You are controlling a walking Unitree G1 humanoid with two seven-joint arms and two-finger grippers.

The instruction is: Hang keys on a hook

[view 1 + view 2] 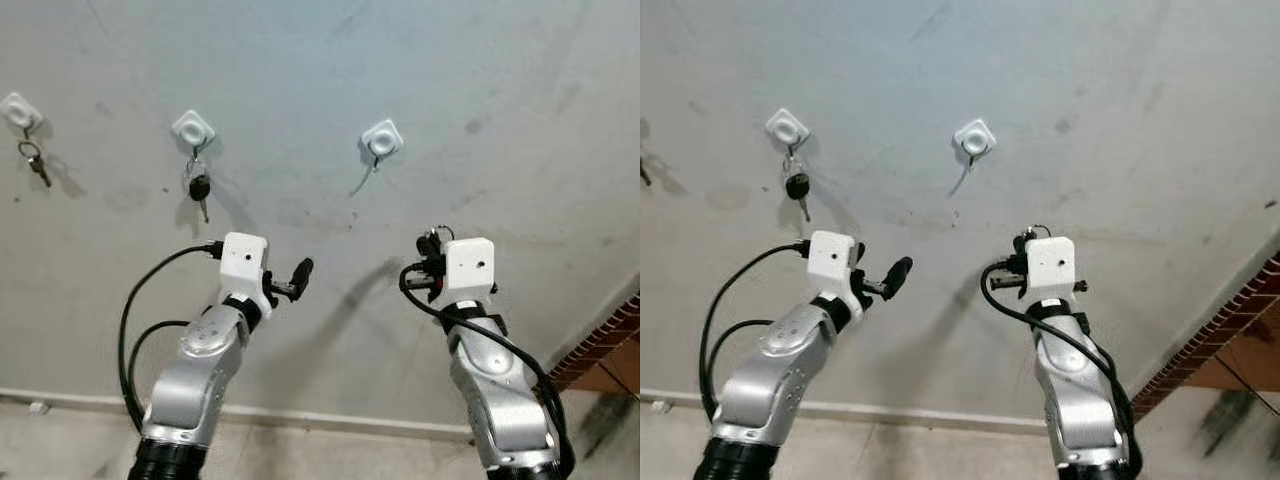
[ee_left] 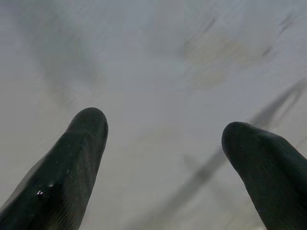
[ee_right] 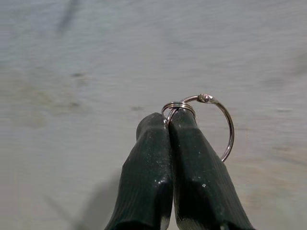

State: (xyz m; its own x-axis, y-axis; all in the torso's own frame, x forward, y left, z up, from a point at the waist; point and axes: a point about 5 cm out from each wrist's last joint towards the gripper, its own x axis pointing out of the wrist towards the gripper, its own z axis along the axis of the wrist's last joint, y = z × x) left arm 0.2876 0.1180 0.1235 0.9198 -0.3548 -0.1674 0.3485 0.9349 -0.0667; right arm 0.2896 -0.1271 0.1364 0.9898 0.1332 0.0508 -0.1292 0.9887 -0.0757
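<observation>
Jaws of the right gripper (image 3: 169, 125) are pressed together on a metal key ring (image 3: 211, 120), whose loop sticks out beside the fingertips in the right wrist view; any keys on it are hidden. From the head views this gripper (image 1: 432, 252) is raised toward the grey wall (image 1: 300, 60), below and a little right of the empty white hook (image 1: 381, 139), with bare wall between them. Jaws of the left gripper (image 2: 163, 143) stand wide apart and hold nothing; the left wrist view looks between the two black fingers (image 2: 72, 163) at blurred wall. In the left eye view that gripper (image 1: 292, 280) points to the right, below the middle hook (image 1: 193, 128), which carries a black-headed key (image 1: 200, 190). A third hook (image 1: 20, 110) at the far left edge also carries keys (image 1: 33, 160); the right eye view cuts that hook off. To the lower right a brick edge (image 1: 600, 345) closes the wall. A pale skirting strip (image 1: 320, 412) runs along the bottom. No writing can be read anywhere.
</observation>
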